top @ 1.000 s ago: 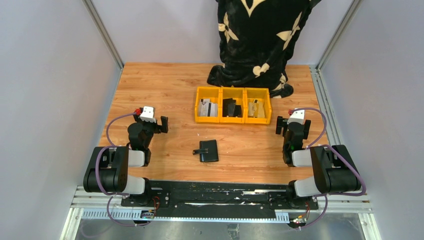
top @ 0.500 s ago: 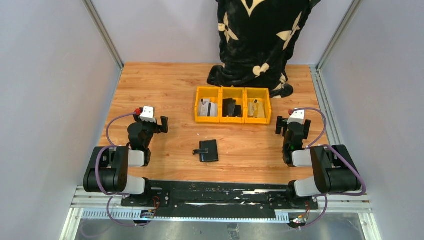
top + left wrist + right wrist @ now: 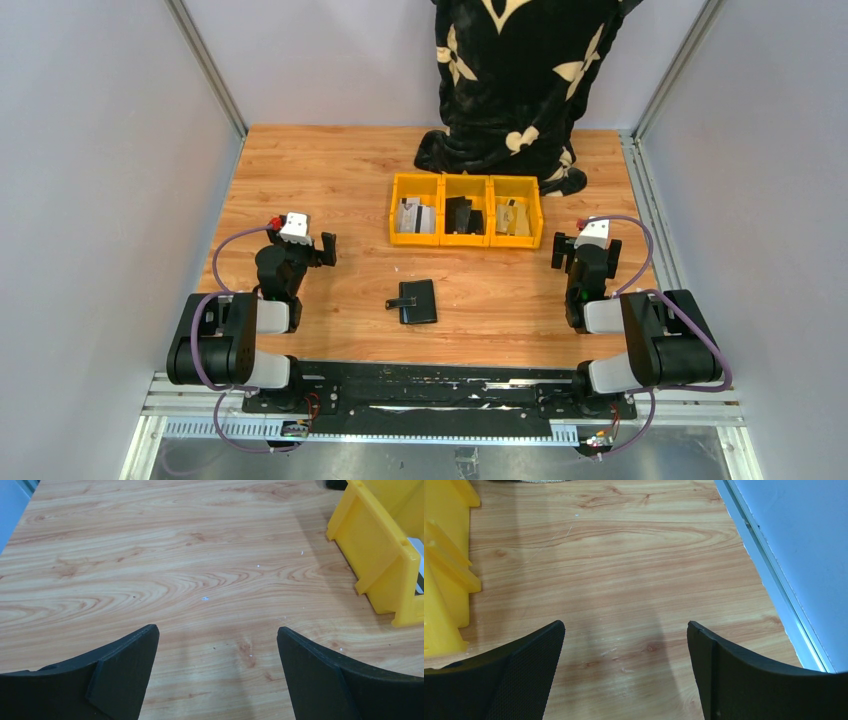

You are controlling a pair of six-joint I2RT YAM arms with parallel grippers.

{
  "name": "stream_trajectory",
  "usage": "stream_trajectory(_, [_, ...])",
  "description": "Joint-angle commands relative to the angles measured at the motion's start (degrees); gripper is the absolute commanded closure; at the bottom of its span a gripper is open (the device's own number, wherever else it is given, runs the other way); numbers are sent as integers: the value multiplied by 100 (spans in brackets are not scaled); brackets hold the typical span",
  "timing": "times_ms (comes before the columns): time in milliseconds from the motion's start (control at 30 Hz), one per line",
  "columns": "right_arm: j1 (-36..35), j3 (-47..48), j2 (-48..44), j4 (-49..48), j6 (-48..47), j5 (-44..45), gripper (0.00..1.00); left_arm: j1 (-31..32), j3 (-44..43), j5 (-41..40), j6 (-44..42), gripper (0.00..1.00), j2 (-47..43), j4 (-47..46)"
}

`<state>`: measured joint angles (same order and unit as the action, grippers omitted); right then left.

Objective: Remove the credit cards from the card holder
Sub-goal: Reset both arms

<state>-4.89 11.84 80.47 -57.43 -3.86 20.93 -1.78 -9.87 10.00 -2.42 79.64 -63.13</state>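
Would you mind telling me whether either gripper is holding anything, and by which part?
Nothing is held. The left gripper and right gripper stand open over the table; the card holder lies apart from both.

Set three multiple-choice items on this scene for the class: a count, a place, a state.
1. How many yellow bins stand in the row? A. two B. three C. four
2. Where is the card holder? A. inside a bin B. under the bins C. on the table, in front of the bins
3. The left tool is: A. open and empty B. shut on the card holder C. shut on a card
Answers: 1 B, three stand side by side; 2 C, it lies flat on bare wood; 3 A, its jaws stand wide apart over bare wood.
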Motion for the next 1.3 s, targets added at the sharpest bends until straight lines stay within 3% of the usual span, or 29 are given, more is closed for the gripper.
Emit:
stream_trajectory(0, [-9, 92, -18, -119, -26, -13, 5, 17, -69, -68, -88, 0, -63, -49])
stream_trajectory(333, [-4, 98, -22, -119, -27, -10, 5, 12, -75, -68, -92, 0, -64, -47])
stream_trajectory(433, [316, -6, -93, -214, 65, -774, 5, 19, -72, -72, -88, 0, -63, -49])
stream_trajectory(567, [279, 156, -19, 33, -151, -1129, 5, 17, -69, -68, -84, 0, -67, -45])
stream_trajectory(667, [287, -151, -130, -371, 237, -227, 5, 19, -62, -69, -84, 0, -65, -45])
stream_trajectory(733, [287, -295, -217, -591, 271, -246, 5, 14, -64, -71, -86, 0, -70, -47])
stream_trajectory(833, [266, 170, 4, -41, -389, -1639, 5, 15, -63, -73, -88, 0, -67, -50])
stream_trajectory(1267, [260, 172, 4, 11, -279, -1360, 4, 14, -66, -68, -84, 0, -68, -47])
